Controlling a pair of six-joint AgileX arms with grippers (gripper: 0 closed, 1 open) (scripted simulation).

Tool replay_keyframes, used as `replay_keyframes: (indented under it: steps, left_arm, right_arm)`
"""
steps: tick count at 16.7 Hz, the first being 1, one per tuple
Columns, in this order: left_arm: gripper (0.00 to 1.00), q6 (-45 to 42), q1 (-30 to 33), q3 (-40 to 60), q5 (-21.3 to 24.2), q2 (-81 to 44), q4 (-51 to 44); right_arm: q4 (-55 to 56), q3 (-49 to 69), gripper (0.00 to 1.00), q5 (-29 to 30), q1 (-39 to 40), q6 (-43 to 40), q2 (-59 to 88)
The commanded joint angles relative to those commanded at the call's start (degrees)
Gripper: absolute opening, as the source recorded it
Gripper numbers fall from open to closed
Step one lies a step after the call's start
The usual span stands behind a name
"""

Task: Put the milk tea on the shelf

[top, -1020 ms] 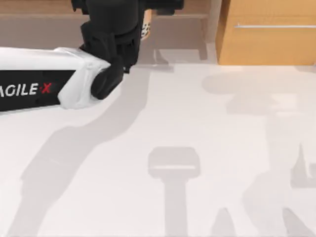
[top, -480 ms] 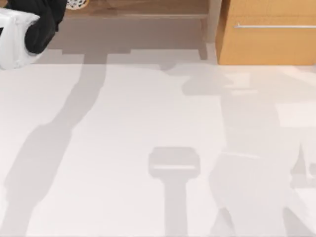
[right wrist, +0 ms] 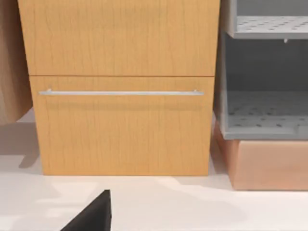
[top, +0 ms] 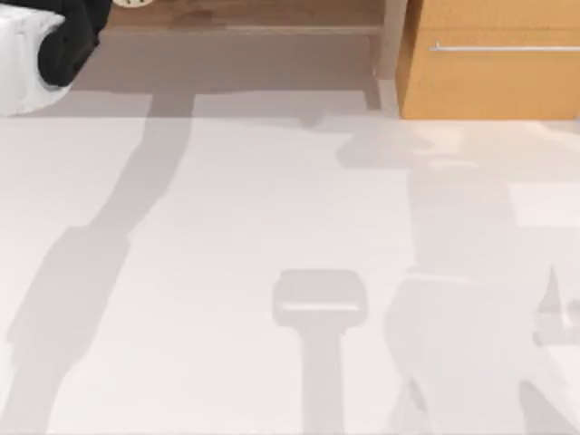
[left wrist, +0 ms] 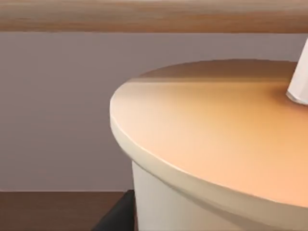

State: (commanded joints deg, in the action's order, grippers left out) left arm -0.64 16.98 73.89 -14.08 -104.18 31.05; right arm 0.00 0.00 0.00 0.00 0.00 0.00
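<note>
Left wrist view showed the milk tea (left wrist: 211,144) upright directly beneath the left arm, against the shelf (left wrist: 144,17); finger state could not be determined.

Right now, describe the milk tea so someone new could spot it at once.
Start at the brown wooden shelf along the table's far edge and follow it to the left, beside the left arm. There stands the milk tea: a pale cup under a flat orange-beige lid pierced by a white straw.
</note>
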Motion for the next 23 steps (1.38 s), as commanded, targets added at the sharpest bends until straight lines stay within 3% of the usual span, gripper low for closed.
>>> replay_keyframes:
  steps: [6, 13, 18, 23]
  left_arm:
    - [0.00, 0.43, 1.02, -2.81, -1.82, -1.09, 2.60]
    - [0.00, 0.08, -1.39, 5.92, 1.40, -9.80, 3.62]
    - [0.00, 0.11, -1.59, 6.35, 1.64, -10.17, 3.65]
    - [0.38, 0.11, -1.59, 6.35, 1.64, -10.17, 3.65]
  right_arm:
    - [0.00, 0.00, 1.00, 0.00, 0.00, 0.00, 0.00]
    - [0.00, 0.00, 1.00, 0.00, 0.00, 0.00, 0.00]
    - [0.00, 0.00, 1.00, 0.00, 0.00, 0.00, 0.00]
    - [0.00, 0.00, 1.00, 0.00, 0.00, 0.00, 0.00]
